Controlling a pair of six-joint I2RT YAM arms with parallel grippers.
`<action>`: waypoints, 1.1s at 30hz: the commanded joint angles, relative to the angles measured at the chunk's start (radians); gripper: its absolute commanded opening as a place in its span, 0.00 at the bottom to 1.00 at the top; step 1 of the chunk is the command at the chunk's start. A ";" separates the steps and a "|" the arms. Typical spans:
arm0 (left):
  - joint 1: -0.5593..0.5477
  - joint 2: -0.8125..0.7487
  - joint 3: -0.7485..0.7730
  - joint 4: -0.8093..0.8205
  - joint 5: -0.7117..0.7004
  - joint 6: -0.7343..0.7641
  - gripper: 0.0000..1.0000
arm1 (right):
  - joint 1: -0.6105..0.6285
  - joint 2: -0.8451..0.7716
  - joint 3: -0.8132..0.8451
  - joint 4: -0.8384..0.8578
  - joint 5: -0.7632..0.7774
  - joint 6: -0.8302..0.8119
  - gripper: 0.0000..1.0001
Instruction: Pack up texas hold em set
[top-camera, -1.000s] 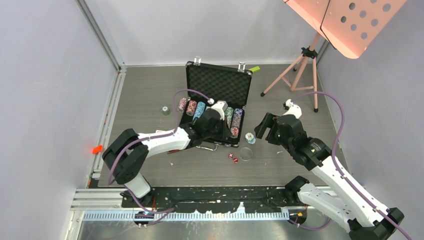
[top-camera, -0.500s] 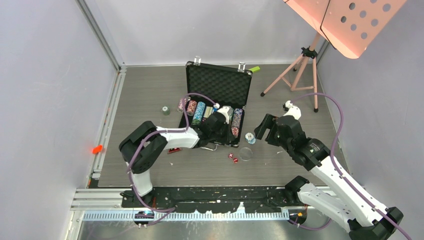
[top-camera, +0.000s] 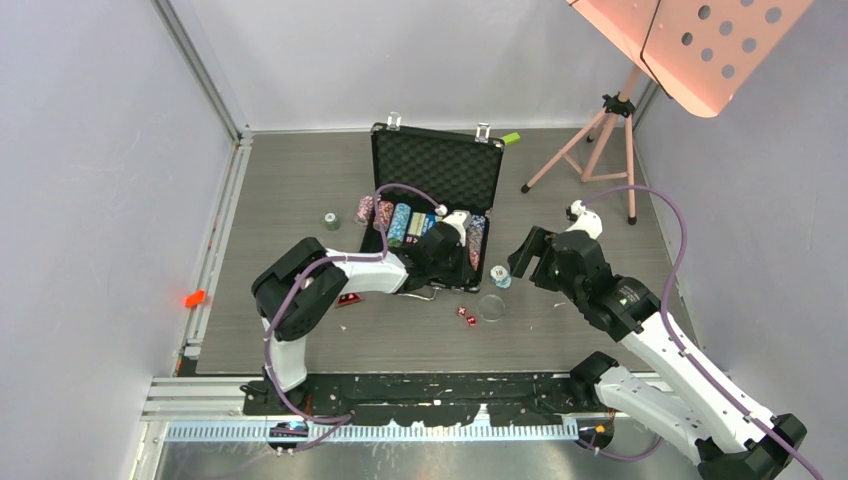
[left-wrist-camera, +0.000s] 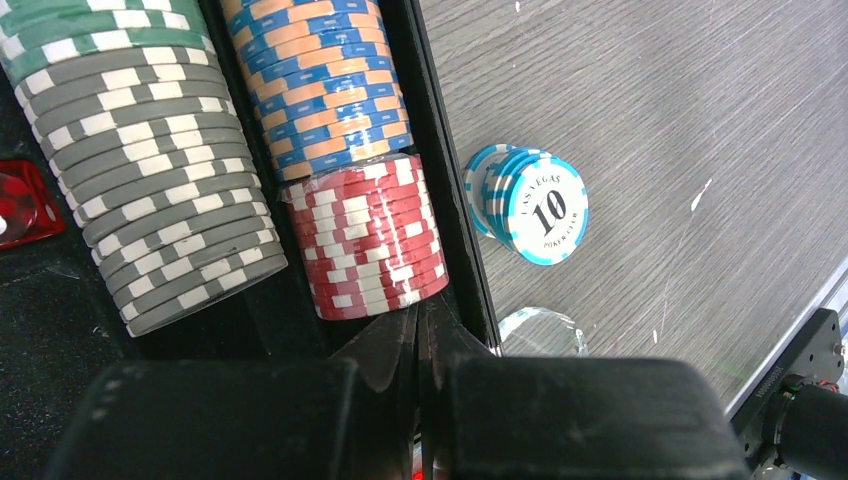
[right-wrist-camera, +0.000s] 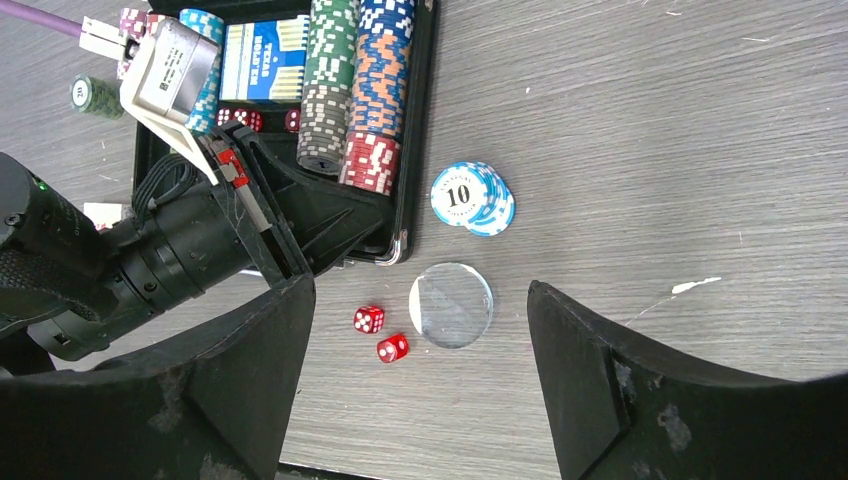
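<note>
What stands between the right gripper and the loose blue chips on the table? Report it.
Nothing visible. The open right gripper hangs above the table, the blue chips just ahead. The clear disc and dice lie flat below it; the shut left gripper is in the case.

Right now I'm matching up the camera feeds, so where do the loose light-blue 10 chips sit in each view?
Top external: light-blue 10 chips just right of the black case's near right corner.
Left wrist: right of centre, beside the case wall.
Right wrist: upper middle, right of the case.
Shared landmark: the clear disc, lying close to the chips.
</note>
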 joint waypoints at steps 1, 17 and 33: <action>0.012 -0.038 0.014 0.070 -0.059 0.023 0.00 | -0.002 0.006 0.020 0.049 0.008 0.009 0.84; 0.078 -0.495 -0.064 -0.426 -0.201 0.207 0.85 | -0.001 0.060 0.049 0.068 -0.035 -0.008 0.84; 0.193 -0.736 -0.170 -0.549 -0.475 0.215 1.00 | -0.001 0.286 0.104 -0.059 0.088 0.096 1.00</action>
